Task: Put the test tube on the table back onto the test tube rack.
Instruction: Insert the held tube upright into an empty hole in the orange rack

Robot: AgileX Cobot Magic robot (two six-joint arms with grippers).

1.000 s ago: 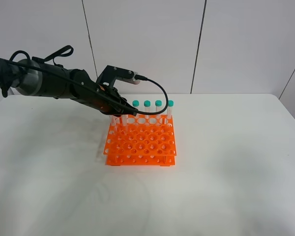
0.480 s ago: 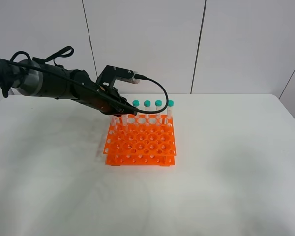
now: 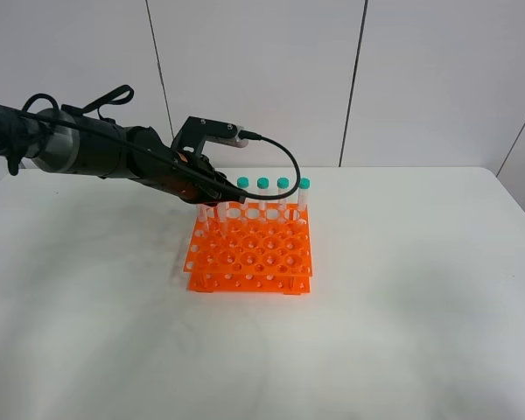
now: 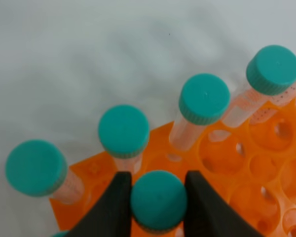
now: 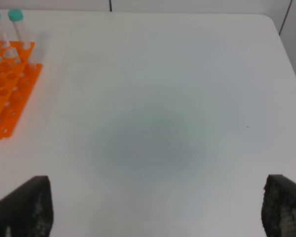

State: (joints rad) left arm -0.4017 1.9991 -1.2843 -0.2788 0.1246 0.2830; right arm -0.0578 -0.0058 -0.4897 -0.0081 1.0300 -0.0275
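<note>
The orange test tube rack (image 3: 249, 254) stands mid-table. A row of teal-capped tubes (image 3: 283, 185) stands along its back edge. My left gripper (image 3: 212, 205) is over the rack's back left corner. In the left wrist view its black fingers (image 4: 116, 207) are shut on the teal cap of a test tube (image 4: 159, 197), held upright in one of the rack's holes (image 4: 237, 163) just in front of the back-row tubes (image 4: 123, 131). The tube's body is hidden below its cap. My right gripper (image 5: 155, 180) is open and empty above bare table, outside the exterior high view.
The white table (image 3: 402, 332) stretches around the rack. In the right wrist view the rack's corner (image 5: 5, 94) with two tubes (image 5: 16, 16) is far from the gripper. A black cable (image 3: 284, 162) loops from the left arm above the back-row tubes.
My left gripper with the tube has edged very slightly over the rack's back left corner. Otherwise nothing has visibly moved.
</note>
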